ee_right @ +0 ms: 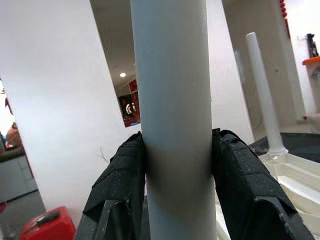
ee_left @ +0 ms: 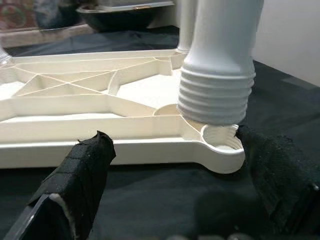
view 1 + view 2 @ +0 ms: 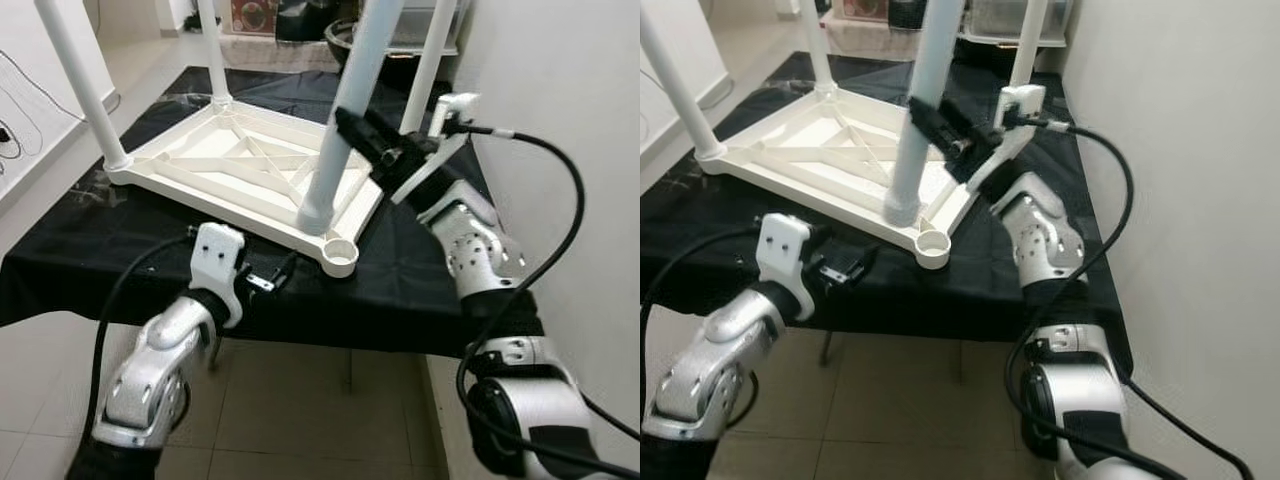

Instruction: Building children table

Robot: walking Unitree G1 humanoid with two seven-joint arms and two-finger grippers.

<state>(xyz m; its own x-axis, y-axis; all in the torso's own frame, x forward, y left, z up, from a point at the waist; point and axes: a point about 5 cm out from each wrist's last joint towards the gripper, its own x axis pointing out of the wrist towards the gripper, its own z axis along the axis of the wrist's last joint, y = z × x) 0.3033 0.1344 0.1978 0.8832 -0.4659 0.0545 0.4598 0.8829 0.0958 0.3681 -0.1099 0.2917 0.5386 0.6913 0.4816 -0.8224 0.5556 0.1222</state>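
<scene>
An upturned white children's table top (image 3: 240, 165) lies on a black-covered table (image 3: 120, 260), with three white legs standing in its corners. My right gripper (image 3: 342, 120) is shut on the fourth white leg (image 3: 335, 165), holding it nearly upright. The leg's threaded end (image 2: 215, 95) hangs above the table top just behind the empty corner socket (image 2: 222, 139), not inside it. My left gripper (image 3: 268, 282) hovers low at the table's front edge, just before that corner. It is open, and its black fingers (image 2: 82, 170) stand apart with nothing between them.
A white wall (image 3: 560, 80) runs close along the right side of the table. Tiled floor (image 3: 300, 410) lies below the front edge. A dark bowl (image 3: 340, 35) and boxes stand behind the table. Cables hang on the left wall (image 3: 15, 120).
</scene>
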